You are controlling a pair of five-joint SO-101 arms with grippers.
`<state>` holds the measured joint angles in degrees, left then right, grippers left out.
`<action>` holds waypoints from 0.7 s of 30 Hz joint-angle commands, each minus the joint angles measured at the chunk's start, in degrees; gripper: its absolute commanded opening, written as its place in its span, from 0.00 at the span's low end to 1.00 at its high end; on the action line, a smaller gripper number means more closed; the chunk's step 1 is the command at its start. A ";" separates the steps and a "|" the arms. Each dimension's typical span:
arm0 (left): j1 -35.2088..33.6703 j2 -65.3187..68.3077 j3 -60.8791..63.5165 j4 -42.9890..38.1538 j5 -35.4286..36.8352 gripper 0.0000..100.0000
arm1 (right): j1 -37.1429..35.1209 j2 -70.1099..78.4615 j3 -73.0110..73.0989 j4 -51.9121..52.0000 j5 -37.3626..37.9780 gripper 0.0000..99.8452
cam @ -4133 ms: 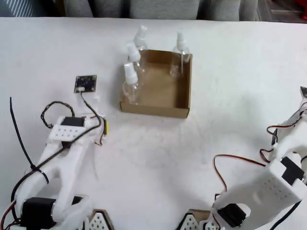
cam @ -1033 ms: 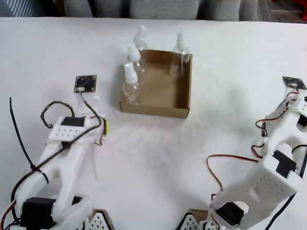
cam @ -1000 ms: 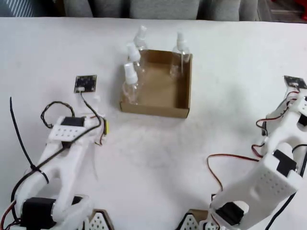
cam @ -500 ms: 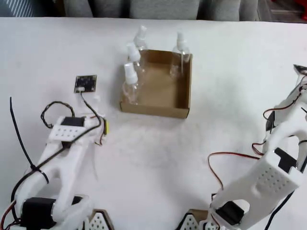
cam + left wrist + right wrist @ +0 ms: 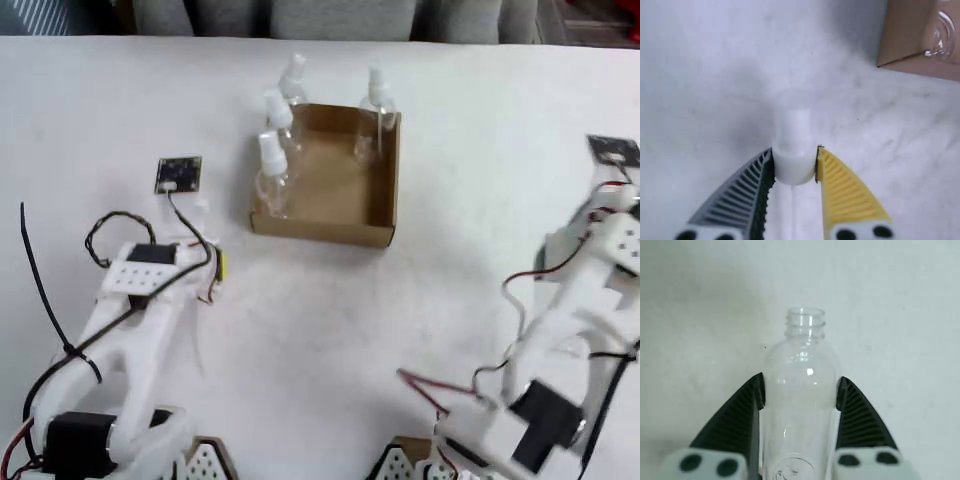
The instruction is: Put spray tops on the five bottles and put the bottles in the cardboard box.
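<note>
We count five clear plastic bottles in all. Four of them wear white spray tops and stand upright at the open brown cardboard box (image 5: pixel 385 180): a first capped bottle (image 5: pixel 270 175) and a second capped bottle (image 5: pixel 279 118) along its left wall, a third capped bottle (image 5: pixel 374 110) at its far right corner, and a fourth capped bottle (image 5: pixel 293 76) at the far left corner. We cannot tell whether that last one stands inside the wall or just behind it.

The fifth, an uncapped clear bottle (image 5: pixel 802 355) with its threaded neck bare, sits gripped at its body between the black jaws of the right gripper (image 5: pixel 800 385), above the white table (image 5: pixel 480 100) and well apart from the box.

We see one loose white spray top (image 5: pixel 792 130), clamped at its collar by the left gripper (image 5: pixel 793 152), one finger grey and the other yellow, with the box's near corner not far beyond it.

The two white arms are near the front edge, the left arm (image 5: pixel 135 300) and the right arm (image 5: pixel 580 300).
</note>
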<state>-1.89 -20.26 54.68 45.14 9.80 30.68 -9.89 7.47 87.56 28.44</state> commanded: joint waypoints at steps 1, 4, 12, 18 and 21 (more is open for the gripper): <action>-0.84 -2.24 -0.09 -1.41 0.18 0.02 | -5.14 -7.34 1.76 -5.05 -4.92 0.02; -0.84 -2.24 -0.09 -1.32 0.18 0.02 | -9.80 -9.27 2.90 -9.54 -7.12 0.02; -0.92 -2.33 0.53 -1.41 0.18 0.02 | -22.29 -6.37 6.33 -33.63 -7.30 0.02; -0.92 -2.33 0.53 -1.41 0.18 0.02 | -23.25 -0.40 12.40 -70.46 -7.47 0.02; -0.92 -2.33 0.53 -1.41 0.18 0.02 | -23.25 0.48 16.79 -87.52 -10.37 0.02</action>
<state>-1.89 -20.26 55.47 45.14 9.80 8.26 -9.10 22.33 19.25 20.97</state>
